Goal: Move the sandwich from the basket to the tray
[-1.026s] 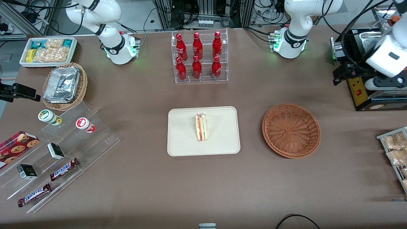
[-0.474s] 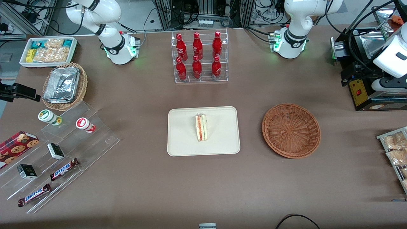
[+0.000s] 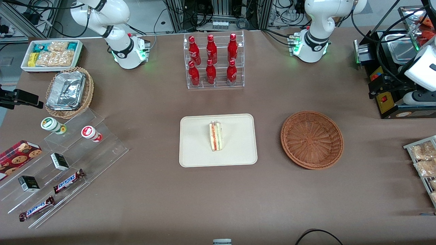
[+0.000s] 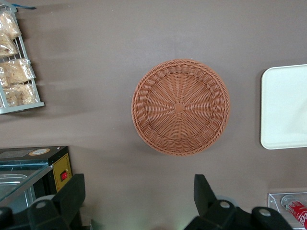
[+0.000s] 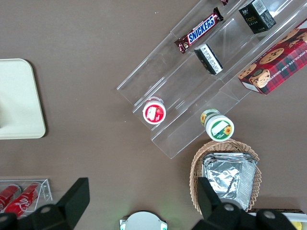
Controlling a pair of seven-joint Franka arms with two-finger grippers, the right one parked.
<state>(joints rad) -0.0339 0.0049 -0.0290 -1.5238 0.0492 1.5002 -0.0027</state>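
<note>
White left arm raised at its own end of the table, gripper [image 4: 136, 203] high above bare tabletop near the wicker basket [image 3: 312, 139], jaws spread wide, holding nothing. The wrist and front cameras both show those fingers [image 4: 71, 199]. Sandwich [image 3: 215, 136] lies on the cream tray [image 3: 238, 154]. Cola-bottle rack [image 3: 213, 61] stands farther from the front camera.

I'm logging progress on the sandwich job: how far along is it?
Done: the sandwich lies on the tray, and the basket holds nothing. In hand: nothing; the gripper is open, up above the table near the basket. Left: nothing visible.
</note>
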